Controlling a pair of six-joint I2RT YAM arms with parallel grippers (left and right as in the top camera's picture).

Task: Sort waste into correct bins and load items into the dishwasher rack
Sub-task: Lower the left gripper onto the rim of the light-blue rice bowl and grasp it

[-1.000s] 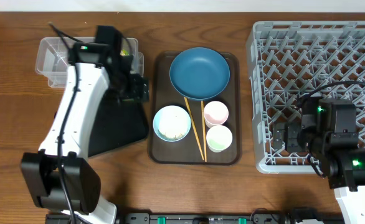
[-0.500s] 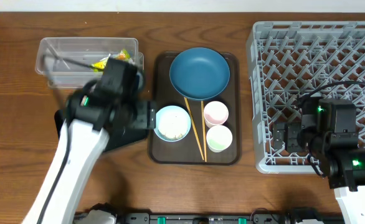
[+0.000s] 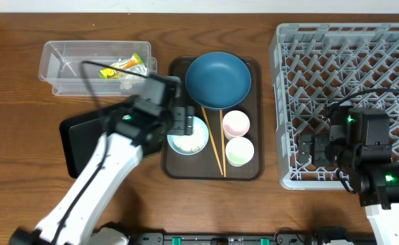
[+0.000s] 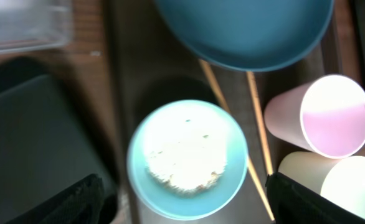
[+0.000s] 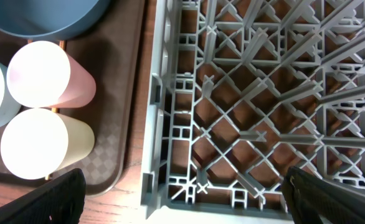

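Lower the wide-open, empty left gripper (image 4: 184, 202) onto one rim of the light-blue bowl (image 4: 134, 163), on the brown tray (image 3: 254, 170) with rice (image 4: 185, 163) heaped inside; clamp firmly, lift level, miss the chopsticks (image 4: 259, 134) alongside. Leave the right gripper (image 5: 185, 199), also open and empty, over the rack (image 5: 263, 93).

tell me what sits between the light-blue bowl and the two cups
The two wooden chopsticks lie between the light-blue bowl and the pink cup and pale green cup, as the overhead view shows.
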